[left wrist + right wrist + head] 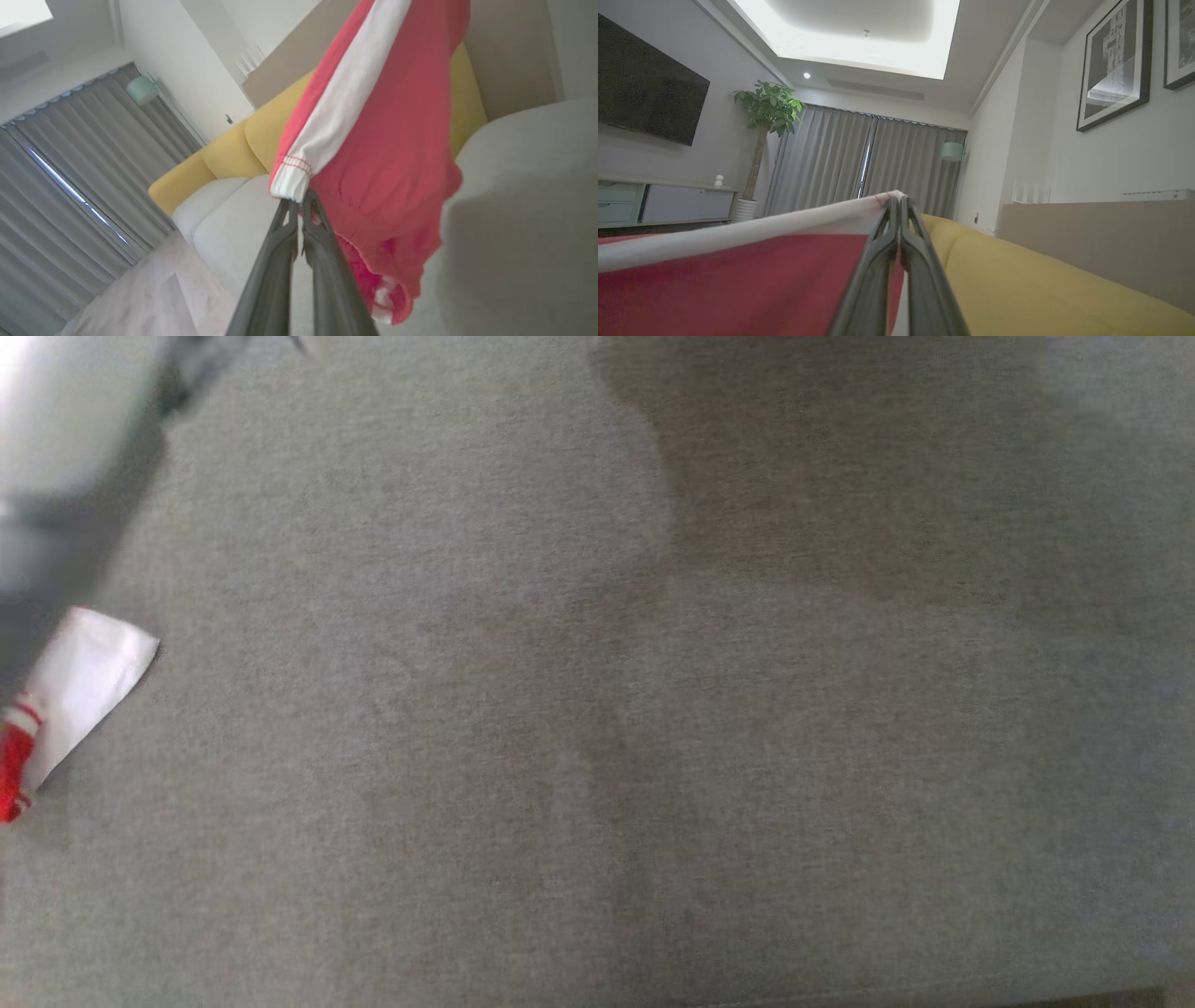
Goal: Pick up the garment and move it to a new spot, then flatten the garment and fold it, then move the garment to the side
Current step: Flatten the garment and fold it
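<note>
1. Red cloth with a broad white stripe: garment (pixel 387 154), lifted and hanging slack, gripped at two points along its white edge.
2. One white-and-red corner (pixel 79 686) dangling at the left edge of the head view.
3. Left gripper (pixel 299 198) clamped tight on the white cuffed hem, most of the cloth draping to the right of the fingers.
4. Right gripper (pixel 899 203) pinched closed on a white edge with red stitching, red panel spreading away to the left.
5. Beneath, a grey woven surface (pixel 653 756), probably a sofa seat, though blurred and shadowed.
6. Pale forearm (pixel 56 420) at the far left above it.
7. Beyond, a yellow sofa back (pixel 1017 280); farther off, grey curtains (pixel 859 163), a potted plant (pixel 768 112) and a dark screen (pixel 644 88).
</note>
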### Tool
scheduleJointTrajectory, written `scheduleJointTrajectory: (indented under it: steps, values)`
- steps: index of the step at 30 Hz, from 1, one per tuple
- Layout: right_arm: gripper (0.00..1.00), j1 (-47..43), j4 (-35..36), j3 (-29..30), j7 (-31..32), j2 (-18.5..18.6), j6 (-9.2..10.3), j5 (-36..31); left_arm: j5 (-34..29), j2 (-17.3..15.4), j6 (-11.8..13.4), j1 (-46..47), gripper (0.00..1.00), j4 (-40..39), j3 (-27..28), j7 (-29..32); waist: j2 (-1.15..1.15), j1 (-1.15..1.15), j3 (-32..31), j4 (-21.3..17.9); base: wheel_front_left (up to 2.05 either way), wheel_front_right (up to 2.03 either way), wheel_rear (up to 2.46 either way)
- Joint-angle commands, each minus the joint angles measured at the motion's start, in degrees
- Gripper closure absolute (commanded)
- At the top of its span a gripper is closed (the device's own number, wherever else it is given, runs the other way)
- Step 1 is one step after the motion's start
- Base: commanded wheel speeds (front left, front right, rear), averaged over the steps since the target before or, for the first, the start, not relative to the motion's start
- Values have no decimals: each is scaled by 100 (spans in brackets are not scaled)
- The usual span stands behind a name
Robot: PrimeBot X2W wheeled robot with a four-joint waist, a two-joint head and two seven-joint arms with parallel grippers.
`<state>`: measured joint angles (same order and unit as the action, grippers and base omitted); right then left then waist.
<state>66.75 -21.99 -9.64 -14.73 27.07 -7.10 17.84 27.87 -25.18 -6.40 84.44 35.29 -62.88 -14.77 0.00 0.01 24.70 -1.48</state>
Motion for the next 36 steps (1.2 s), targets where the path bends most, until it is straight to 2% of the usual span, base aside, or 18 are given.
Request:
scheduleJointTrajectory:
  steps: [1, 8, 14, 19, 22, 23, 27, 32, 36]
  values:
    - [100, -357, 220, 87, -25, 102, -39, 70, -73, -136, 29, -112, 100, -130, 210, -18, 0, -1, 59, 83, 0, 0, 0]
    - [100, -2076, 486, 423, -26, 86, -39, 244, -302, -25, 40, -1853, 100, -688, 172, -21, 0, -1, -88, 211, 0, 0, 0]
    - [100, -3912, 871, 446, -26, 108, -39, 434, -430, 161, 102, -3537, 100, -994, 34, -22, 0, -1, -611, 121, 0, 0, 0]
    - [100, -5321, 1143, 725, 96, 118, -39, 574, -519, 324, 145, -4635, 100, -1000, -236, -22, 0, -1, -1101, 48, 0, 0, 0]
    - [100, -6131, 1462, 972, 298, 33, -39, 604, -536, 351, 178, -5110, 100, -884, -460, -18, 0, -1, -1351, 1, 0, 0, 0]
    - [100, -6131, 1462, 972, 298, 33, -39, 604, -536, 351, 178, -5110, 100, -884, -460, -18, 0, -1, -1351, 1, 0, 0, 0]
    - [100, -7051, 1986, 1368, 581, -149, -39, 632, -490, 347, 364, -5591, 100, -967, -611, 103, 0, -1, -1595, -66, 0, 0, 0]
    - [100, -7788, 2692, 1901, 857, -364, -39, 527, -398, 185, 500, -5980, 100, -1477, -710, 434, 0, -1, -1675, -108, 0, 0, 0]
    - [100, -7983, 3173, 2157, 1097, -489, -39, 418, -111, 78, 526, -6090, 100, -2074, -571, 543, 0, -1, -1643, -98, 0, 0, 0]
